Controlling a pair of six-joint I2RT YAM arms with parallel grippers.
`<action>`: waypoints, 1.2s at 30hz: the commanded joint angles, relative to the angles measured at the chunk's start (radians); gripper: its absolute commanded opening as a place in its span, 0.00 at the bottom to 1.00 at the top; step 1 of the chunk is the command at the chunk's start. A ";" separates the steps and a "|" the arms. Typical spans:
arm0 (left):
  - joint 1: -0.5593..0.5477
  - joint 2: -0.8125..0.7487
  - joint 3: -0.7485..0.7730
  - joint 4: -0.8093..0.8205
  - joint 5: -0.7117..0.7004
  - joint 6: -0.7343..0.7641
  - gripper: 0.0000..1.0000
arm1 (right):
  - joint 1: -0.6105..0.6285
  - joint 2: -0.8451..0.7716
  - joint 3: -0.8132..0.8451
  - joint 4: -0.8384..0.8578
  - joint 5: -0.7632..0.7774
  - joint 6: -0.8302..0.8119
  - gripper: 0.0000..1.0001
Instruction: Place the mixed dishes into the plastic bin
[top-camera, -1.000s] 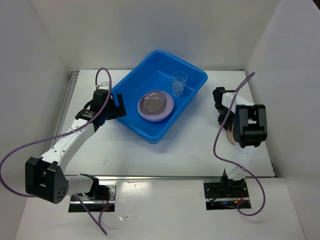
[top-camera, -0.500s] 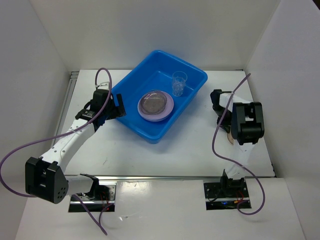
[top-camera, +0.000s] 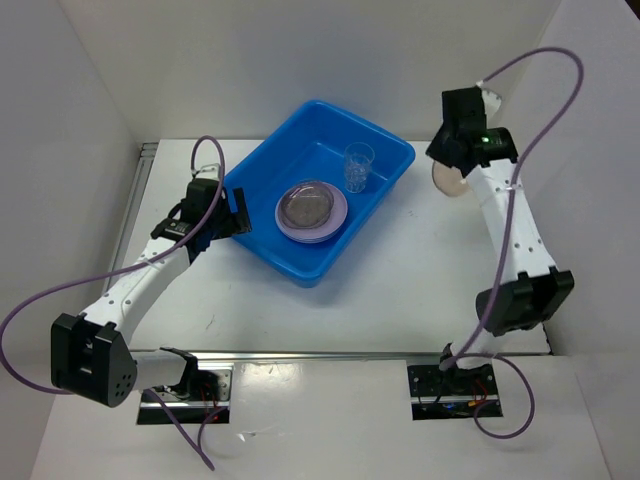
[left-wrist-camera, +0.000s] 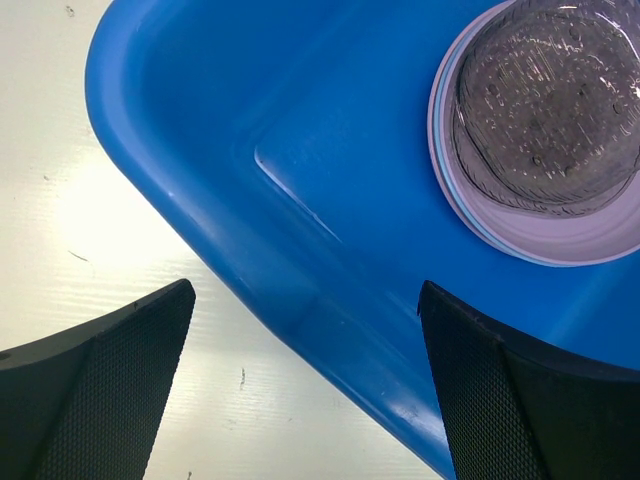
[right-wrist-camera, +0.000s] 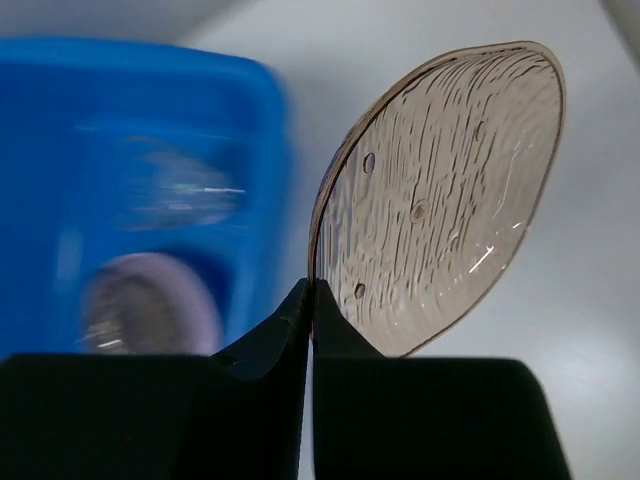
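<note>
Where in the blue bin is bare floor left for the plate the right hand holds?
Bare floor: the bin's far-left half, bordered by its far walls, the cup and the plate stack. Crowded: the stack fills the near middle, the cup stands toward the right wall, and the open left hand straddles the near-left wall.

Bin (top-camera: 262, 150): far-left floor bare, open from above. Plate stack (top-camera: 311, 211) fills the near end; upright cup (top-camera: 358, 166) stands by the right wall, just beside the stack. Left gripper (top-camera: 228, 222), jaws wide, crowds the bin's left wall. Right gripper (right-wrist-camera: 311, 295), clamping a tan plate (right-wrist-camera: 440, 210), hangs off the bin's right corner. Table (top-camera: 400, 260) right of the bin is bare.
</note>
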 joint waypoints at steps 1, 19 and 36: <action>-0.004 0.014 -0.006 0.037 -0.009 0.018 1.00 | 0.073 -0.037 0.131 0.072 -0.299 -0.006 0.01; -0.004 -0.046 -0.016 -0.029 -0.068 0.008 1.00 | 0.445 0.613 0.774 -0.066 -0.395 -0.160 0.01; -0.004 -0.064 -0.026 -0.047 -0.087 0.018 1.00 | 0.547 0.741 0.862 -0.145 -0.362 -0.207 0.56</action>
